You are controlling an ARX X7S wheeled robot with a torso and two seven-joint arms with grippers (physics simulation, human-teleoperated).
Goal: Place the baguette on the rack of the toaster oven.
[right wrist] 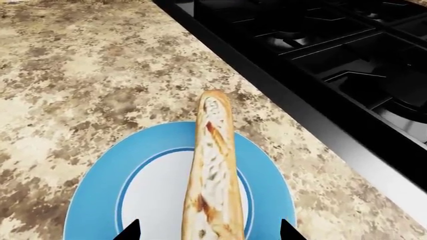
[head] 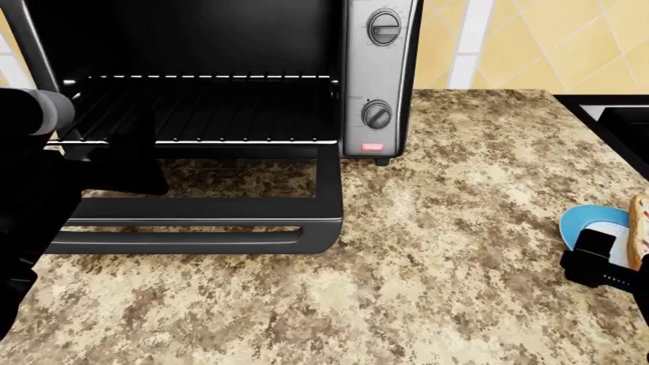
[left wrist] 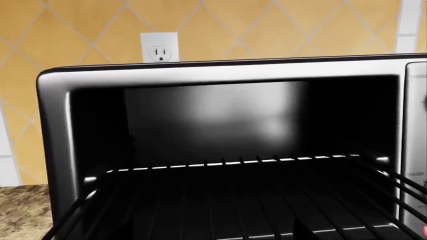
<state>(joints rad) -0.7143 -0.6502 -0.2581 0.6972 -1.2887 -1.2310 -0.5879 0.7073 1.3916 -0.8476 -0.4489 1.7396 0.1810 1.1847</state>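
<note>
The toaster oven (head: 378, 76) stands at the back left with its door (head: 193, 228) dropped open. The black wire rack (head: 203, 106) spans its dark cavity and also shows in the left wrist view (left wrist: 233, 200). My left gripper (head: 127, 156) hangs in front of the rack's left part, above the door; its fingers do not show clearly. The golden-tan baguette (right wrist: 212, 175) lies on a round blue plate (right wrist: 100, 190) at the counter's right edge (head: 639, 224). My right gripper (right wrist: 210, 231) is open, its two fingertips either side of the baguette's near end, not touching it.
A large black stove (right wrist: 320, 50) borders the plate's far side and shows at the head view's right edge (head: 609, 114). The speckled granite counter (head: 446, 251) stretches between oven and plate. A wall outlet (left wrist: 160, 48) sits behind the oven.
</note>
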